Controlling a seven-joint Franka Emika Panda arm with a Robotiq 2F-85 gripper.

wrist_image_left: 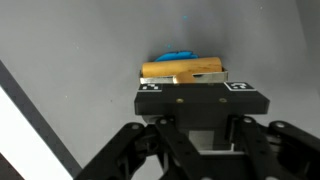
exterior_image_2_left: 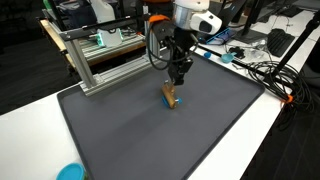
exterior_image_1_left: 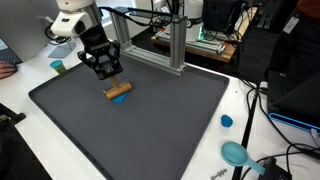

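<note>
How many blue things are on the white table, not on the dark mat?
3: a small lump of dough, a scoop at the table's corner, a cup behind the mat. More may be hidden.

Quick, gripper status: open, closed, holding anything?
Gripper: closed on the wooden roller, which rests on the grey mat with a blue piece right in front of it.
</note>
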